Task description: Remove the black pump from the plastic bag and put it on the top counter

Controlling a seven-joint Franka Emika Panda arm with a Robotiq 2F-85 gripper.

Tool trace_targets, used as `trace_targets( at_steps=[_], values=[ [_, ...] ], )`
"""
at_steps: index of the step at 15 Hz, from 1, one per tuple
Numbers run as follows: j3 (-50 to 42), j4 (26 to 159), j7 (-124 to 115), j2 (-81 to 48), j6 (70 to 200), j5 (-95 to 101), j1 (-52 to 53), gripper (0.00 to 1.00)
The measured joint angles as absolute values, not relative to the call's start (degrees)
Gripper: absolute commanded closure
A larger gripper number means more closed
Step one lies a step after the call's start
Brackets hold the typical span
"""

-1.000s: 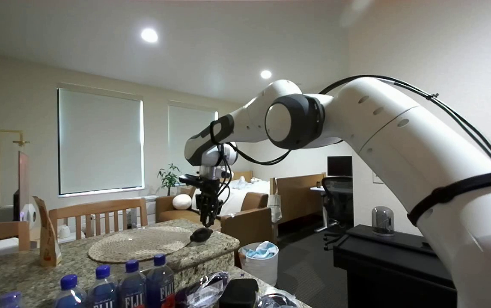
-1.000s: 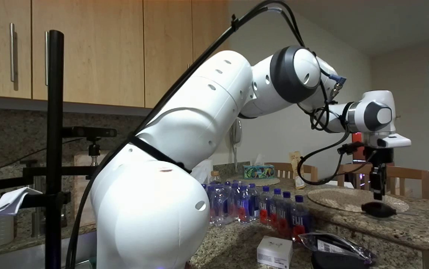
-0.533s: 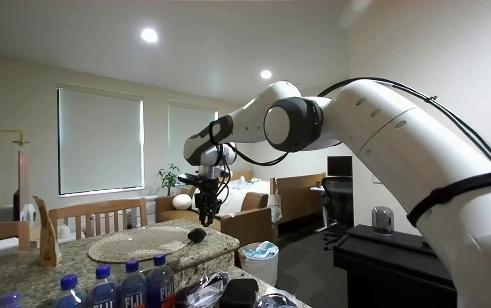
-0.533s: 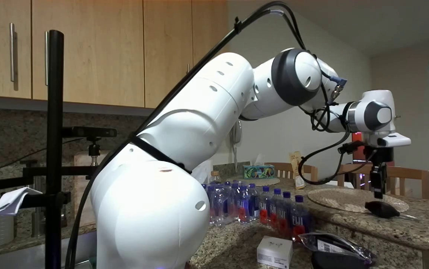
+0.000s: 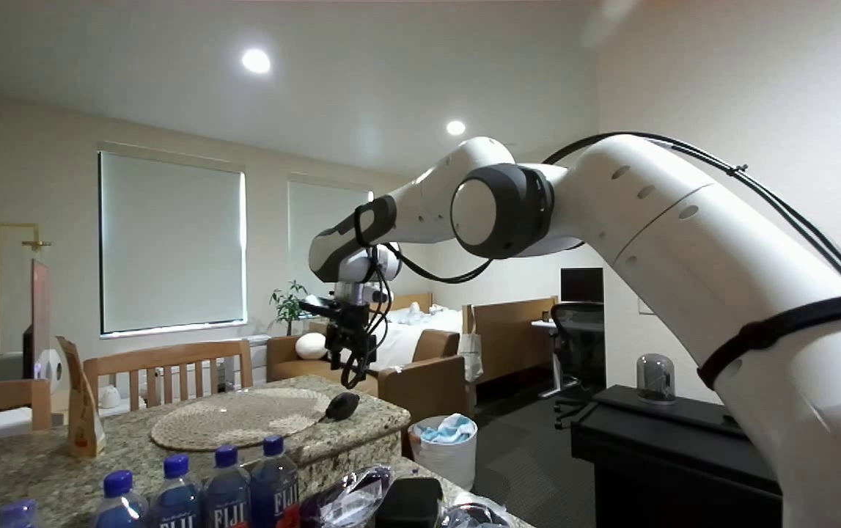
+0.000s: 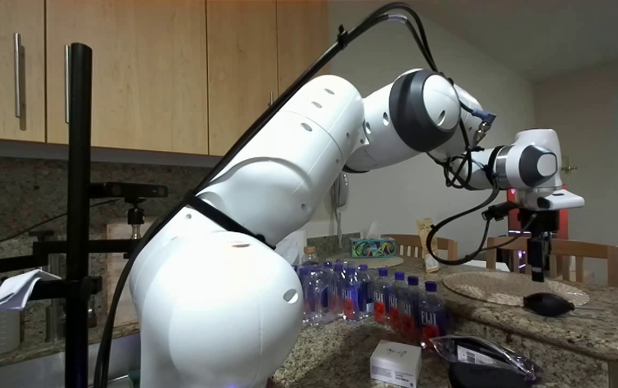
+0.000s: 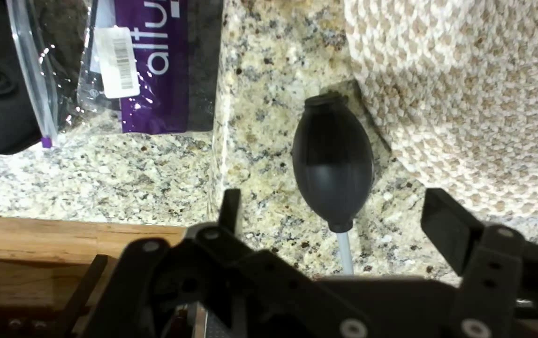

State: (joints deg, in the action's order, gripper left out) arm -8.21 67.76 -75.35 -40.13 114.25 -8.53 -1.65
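I read FIJI on the clear, blue-capped plastic bottles, well off from my black two-fingered claw; below and to its side, a clear plastic zip bag shows a purple panel lettered "altu", cut off, and a white barcode label. The claw stands spread and released; just under it, the black bulb-shaped pump lies on the speckled granite top counter, beside a beige woven mat, a slatted wooden chair beyond
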Motion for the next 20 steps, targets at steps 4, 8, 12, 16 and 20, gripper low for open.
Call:
trace_targets(
  at_steps=[4,8,12,16,20],
  values=[
    [-7.8,68.8,-75.3,-38.5,114.3,-8.1,-0.5,0.0],
    [-7.0,69.0,-75.1,-38.0,111.7,-10.7,-1.8,0.0],
    [-4.4,67.7,-68.7,-38.8,100.8,-15.4,-6.8,0.0],
    [-4.3,67.3,-62.6,-38.4,93.5,-14.2,-6.9,0.0],
    [-4.5,69.7,-58.3,-35.8,93.5,-6.9,-2.4,0.0]
  ],
)
